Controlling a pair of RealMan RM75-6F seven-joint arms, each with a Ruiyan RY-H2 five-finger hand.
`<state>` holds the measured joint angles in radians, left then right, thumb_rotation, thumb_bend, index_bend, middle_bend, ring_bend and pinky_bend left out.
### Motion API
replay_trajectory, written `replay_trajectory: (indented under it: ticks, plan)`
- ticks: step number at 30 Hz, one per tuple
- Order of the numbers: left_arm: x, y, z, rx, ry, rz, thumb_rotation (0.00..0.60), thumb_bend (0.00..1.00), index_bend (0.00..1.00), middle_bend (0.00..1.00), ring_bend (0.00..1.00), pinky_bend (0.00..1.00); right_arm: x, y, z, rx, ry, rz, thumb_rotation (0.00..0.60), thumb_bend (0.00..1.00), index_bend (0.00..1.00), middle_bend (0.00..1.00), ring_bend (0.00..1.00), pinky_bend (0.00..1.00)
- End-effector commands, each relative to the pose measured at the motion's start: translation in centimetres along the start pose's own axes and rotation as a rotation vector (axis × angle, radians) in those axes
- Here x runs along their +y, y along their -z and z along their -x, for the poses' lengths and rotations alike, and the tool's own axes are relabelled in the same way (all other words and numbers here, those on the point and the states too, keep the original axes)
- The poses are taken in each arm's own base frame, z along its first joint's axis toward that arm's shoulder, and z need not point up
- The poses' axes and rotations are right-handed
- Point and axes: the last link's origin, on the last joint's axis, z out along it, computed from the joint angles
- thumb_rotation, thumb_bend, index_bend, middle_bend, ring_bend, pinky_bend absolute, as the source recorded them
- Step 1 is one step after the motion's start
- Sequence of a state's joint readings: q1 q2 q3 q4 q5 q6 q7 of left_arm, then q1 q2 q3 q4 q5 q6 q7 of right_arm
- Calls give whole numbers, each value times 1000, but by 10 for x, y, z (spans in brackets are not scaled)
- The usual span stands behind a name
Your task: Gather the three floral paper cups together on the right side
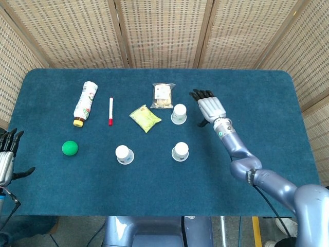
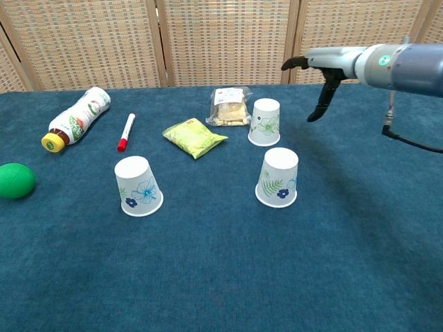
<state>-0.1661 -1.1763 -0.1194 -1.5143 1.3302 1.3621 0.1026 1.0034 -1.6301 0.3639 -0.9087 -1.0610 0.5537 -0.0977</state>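
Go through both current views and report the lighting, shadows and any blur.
Head view: even, soft light on the blue table, only faint shadows beside the cups, everything sharp, including the right hand. Chest view: same flat light, cups crisp, a soft shadow on the cloth below the raised right hand; no glare in either.
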Motion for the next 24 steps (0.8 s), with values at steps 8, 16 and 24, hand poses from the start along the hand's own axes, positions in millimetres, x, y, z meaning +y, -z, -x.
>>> replay_trajectory:
  ticks: [8, 16, 24]
  plan:
    - [-6, -9, 2, -17, 1, -37, 600, 0, 0, 0, 0, 0, -52, -46, 30, -48, -64, 44, 600, 161, 184, 204, 136, 208]
    - [-9, -11, 1, -19, 7, -48, 600, 0, 0, 0, 0, 0, -61, -54, 32, -1, -75, 64, 600, 274, 501, 509, 477, 558]
    - [-7, -9, 0, -14, 10, -40, 600, 0, 0, 0, 0, 0, -61, -52, 19, 77, -116, 25, 600, 360, 582, 578, 557, 645]
